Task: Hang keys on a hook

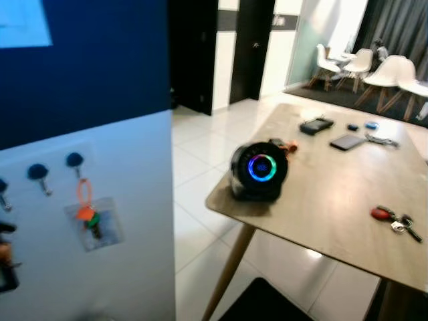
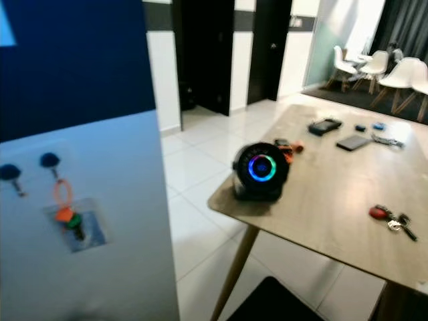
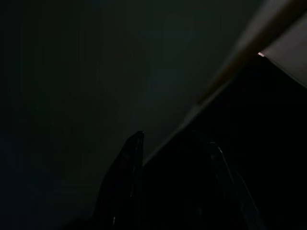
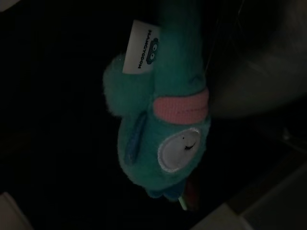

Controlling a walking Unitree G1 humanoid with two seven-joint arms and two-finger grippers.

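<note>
Nearest: teal plush charm (image 4: 160, 120), white tag, pink band, stitched eye, hanging close before the right wrist camera. Something thin and reddish pokes out below it, maybe keys; too dark to be sure. Right hand's own fingers not made out, so cannot tell whether it pinches the charm.

Left hand (image 3: 168, 182): two black fingers in deep shade, a clear gap between them, spread, holding nothing. A pale edge runs diagonally beyond. Arm is moving.

Head views: pale board (image 1: 127, 267) to the robot's left with blue-capped hooks. One hook (image 1: 74, 160) already carries an orange loop with a tagged key bundle (image 1: 90, 217). The hook (image 1: 38, 172) just beside it looks free. More dark shapes at the board's far left edge, unclear.

Wooden desk (image 1: 321, 207) to the right, well apart from the board. On it: round black speaker (image 1: 259, 170) with glowing ring near the corner; red-tagged keys (image 1: 394, 219) near the right edge; phone (image 1: 316, 125) and tablet (image 1: 348, 142) farther back. White chairs (image 1: 391, 77) beyond.

Judgement: if the right hand does hold a plush keyring, the step is carrying it to the board. To do it well: face the board squarely, pick the free hook, bring the ring above the hook tip, lower it on, and keep the plush from swinging into the hung bundle.
</note>
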